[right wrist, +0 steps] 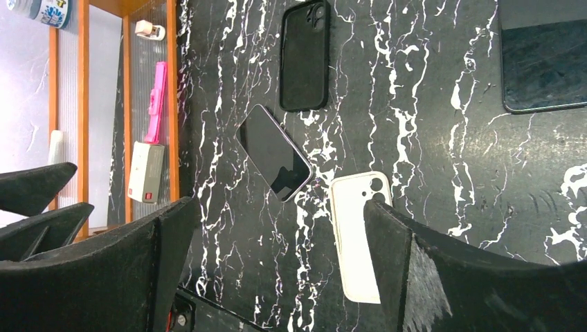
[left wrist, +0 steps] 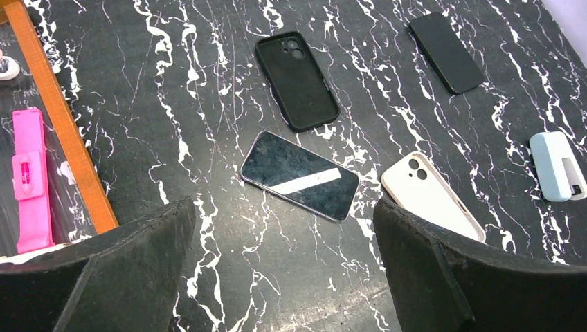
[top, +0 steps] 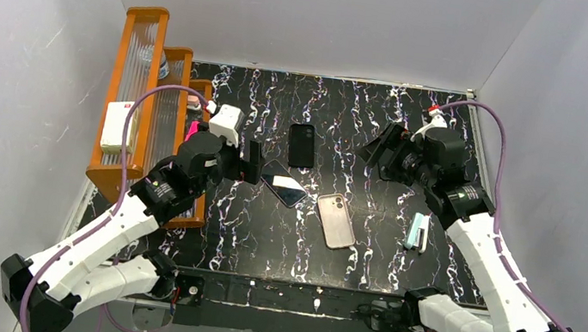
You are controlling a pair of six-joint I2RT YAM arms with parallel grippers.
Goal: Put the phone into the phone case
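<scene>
The phone (top: 284, 184), a slim slab with a glossy black screen, lies flat and slantwise left of the table's middle. It also shows in the left wrist view (left wrist: 300, 175) and the right wrist view (right wrist: 273, 152). The phone case (top: 336, 221), a pinkish-beige shell with a corner camera cutout, lies flat just right of the phone, apart from it (left wrist: 432, 200) (right wrist: 356, 235). My left gripper (top: 252, 163) (left wrist: 284, 277) is open and empty, hovering just left of the phone. My right gripper (top: 379, 154) (right wrist: 277, 270) is open and empty, raised at the back right of the case.
A black case (top: 302, 145) (left wrist: 296, 79) (right wrist: 304, 55) lies behind the phone. Another dark flat slab (left wrist: 446, 43) (right wrist: 543, 66) lies near my right gripper. A light blue item (top: 417, 232) (left wrist: 557, 166) sits right of the case. An orange rack (top: 143, 101) with a pink tool (left wrist: 31, 180) stands at the left.
</scene>
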